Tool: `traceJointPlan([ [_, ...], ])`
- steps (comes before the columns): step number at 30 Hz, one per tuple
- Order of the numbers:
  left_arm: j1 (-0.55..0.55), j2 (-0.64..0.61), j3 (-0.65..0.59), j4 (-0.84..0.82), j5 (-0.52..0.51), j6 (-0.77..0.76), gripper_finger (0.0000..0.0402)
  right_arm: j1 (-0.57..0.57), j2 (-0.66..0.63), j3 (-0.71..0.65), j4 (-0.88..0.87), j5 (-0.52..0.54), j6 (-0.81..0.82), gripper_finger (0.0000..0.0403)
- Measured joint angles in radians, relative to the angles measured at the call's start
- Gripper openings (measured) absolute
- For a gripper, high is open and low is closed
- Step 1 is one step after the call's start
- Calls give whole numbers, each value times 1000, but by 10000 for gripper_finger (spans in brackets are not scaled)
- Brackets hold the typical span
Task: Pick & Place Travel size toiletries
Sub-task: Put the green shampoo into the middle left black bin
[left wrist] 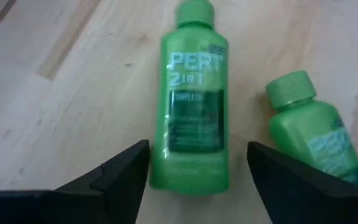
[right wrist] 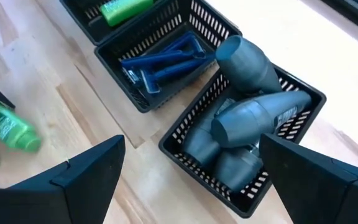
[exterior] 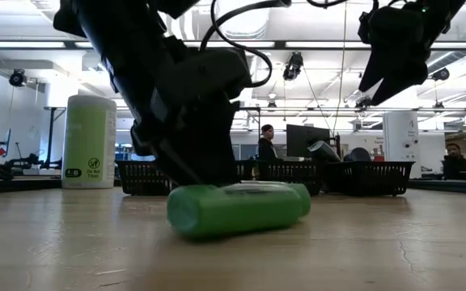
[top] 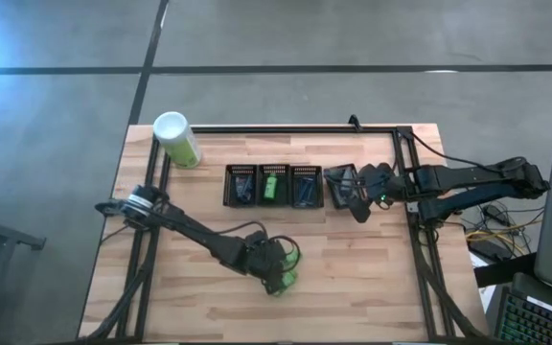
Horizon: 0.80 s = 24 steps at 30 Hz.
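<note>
Two bright green tubes lie flat on the table near its near edge; one shows in the low view. My left gripper is low over them and open. Its fingers stand on either side of one green tube's base end without touching it, and the second green tube lies beside. My right gripper hangs open and empty above the rightmost black bin, which holds grey oval bottles. The neighbouring bin holds blue razors.
A row of black mesh bins sits mid-table; one holds a green tube. A tall pale-green canister stands at the far left corner. Bare wood lies left and right of the green tubes. People sit at desks in the room behind.
</note>
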Motion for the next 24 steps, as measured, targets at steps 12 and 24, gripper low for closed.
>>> traceJointPlan([
  [12, 9, 18, 1, 17, -59, 43, 244, 0, 0, -14, 2, 0, 35, 368],
  [24, 10, -22, 12, 5, -139, -99, 161, 5, -24, -14, 4, -31, 60, 368],
])
